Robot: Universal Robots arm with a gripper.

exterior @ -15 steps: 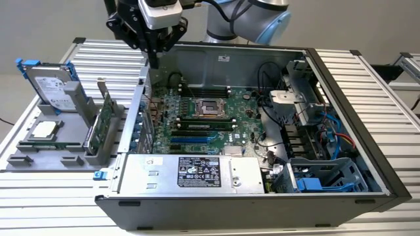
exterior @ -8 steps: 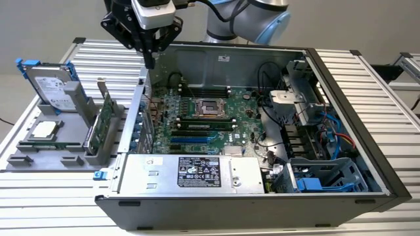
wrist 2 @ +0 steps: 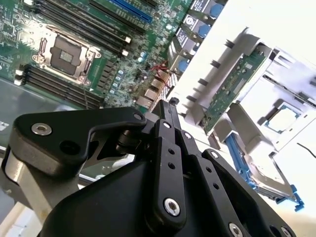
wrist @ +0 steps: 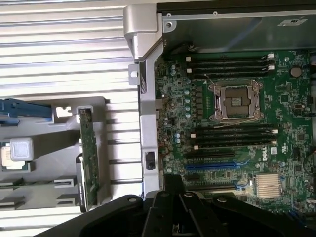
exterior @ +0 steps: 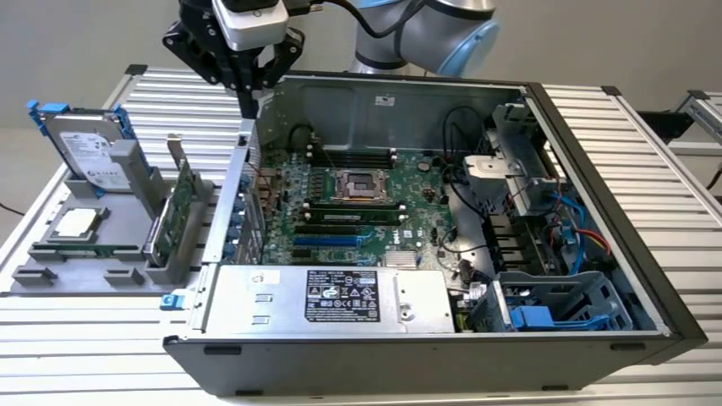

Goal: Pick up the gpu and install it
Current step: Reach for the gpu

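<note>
Ribbed aluminium bench (exterior: 79,338) carries an open computer case (exterior: 429,364) and, at the exterior view's left, a grey moulded holder (exterior: 68,275). I see the gpu (exterior: 181,207) standing on edge in a slot of that holder, a thin green board with a silver bracket at its far end. Its lower edge is sunk in the slot, and I cannot make out a cooler on either face. My pincer (exterior: 247,103) hangs in the upper left of the exterior view, above the case wall that faces the holder and apart from the gpu. The arm above it is cut off by the frame. Its black fingers are drawn together to one narrow tip with nothing between them. The first wrist view gives me the gpu (wrist: 89,153) edge-on as a slim green strip, while the second wrist view shows its populated face at a slant. In both wrist views the pincer's matte black linkage covers part of the motherboard (wrist: 232,123). The exterior view takes in the silver power supply (exterior: 327,296) and the hard drive (exterior: 84,148) leaning in the holder
</note>
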